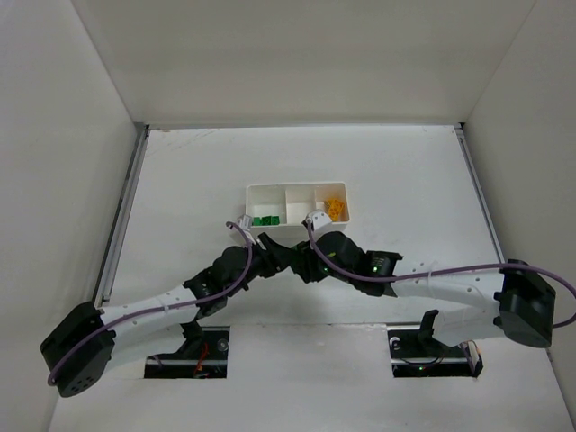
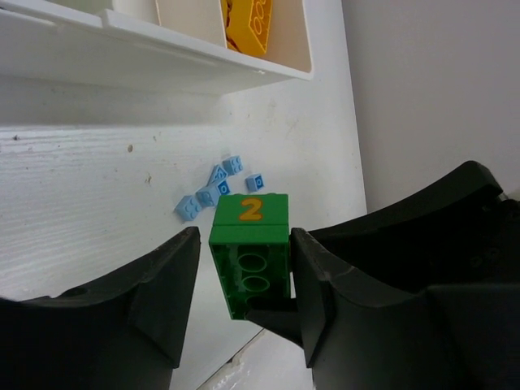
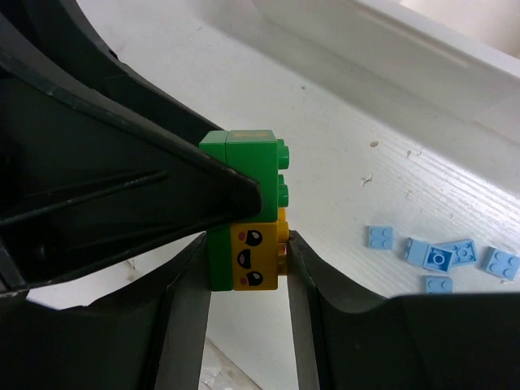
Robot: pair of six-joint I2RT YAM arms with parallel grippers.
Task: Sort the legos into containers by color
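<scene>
Pinching a yellow brick (image 3: 256,258) with a face in the right claw (image 3: 245,248), fingers part way shut and tight on it. Stuck onto that, a green brick (image 2: 250,252) with a 2, in between the left claw (image 2: 245,236) fingers: touching one, just beside the other, so cannot tell if gripped. Just ahead of the left claw, tiny blue bricks (image 2: 213,188) on the table (image 2: 81,179). Farther ahead, the white tray (image 2: 162,57).

The tray (image 1: 297,186) stands on the desk (image 1: 405,171), bricks (image 1: 335,209) in its left and right compartments; flat pieces (image 2: 213,192) lie just before it, a stacked pair (image 3: 248,236) nearer still.
</scene>
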